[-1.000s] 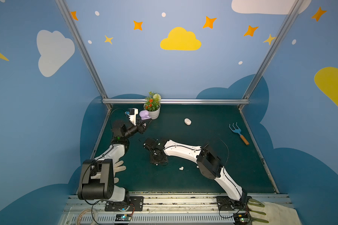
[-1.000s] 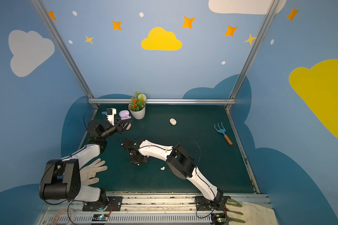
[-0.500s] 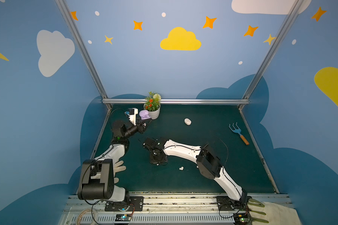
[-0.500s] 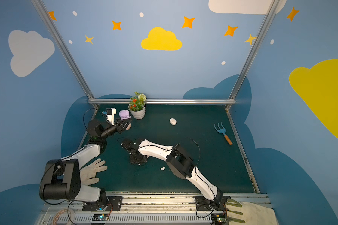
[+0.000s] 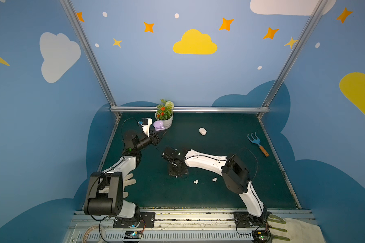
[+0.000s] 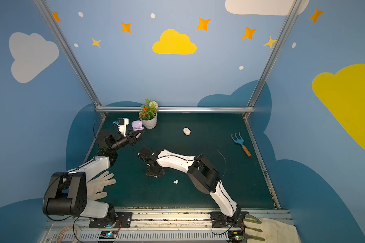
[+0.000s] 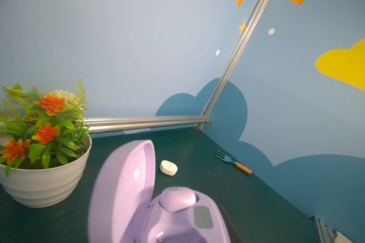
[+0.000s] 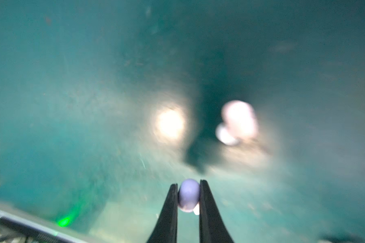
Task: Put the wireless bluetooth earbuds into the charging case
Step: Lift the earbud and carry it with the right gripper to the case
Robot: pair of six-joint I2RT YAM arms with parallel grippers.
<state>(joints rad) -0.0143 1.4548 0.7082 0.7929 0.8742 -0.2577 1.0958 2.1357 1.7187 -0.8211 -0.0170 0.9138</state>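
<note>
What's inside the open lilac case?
One lilac earbud sits in a well of the lilac case, beside a grey panel. The second well is cut off by the left wrist view's edge; too small in both top views.

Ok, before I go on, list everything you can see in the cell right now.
open charging case: 1, lilac, held by the left tool beside the pot
seated earbud: 1, lilac, in the open case
held earbud: 1, lilac, between the right tool's fingers
loose earbuds: at least 2, whitish, on the mat near the right arm, another at; too small to count exactly
closed charging case: 1, white, mid-back of the mat
flower pot: 1, white, orange flowers, back left
hand fork: 1, blue, wooden handle, right side
gloves: 2, off-white, one by each arm's base, the other at
mat: 1, dark green
left tool: shut on the case
right tool: shut on the earbud
</note>
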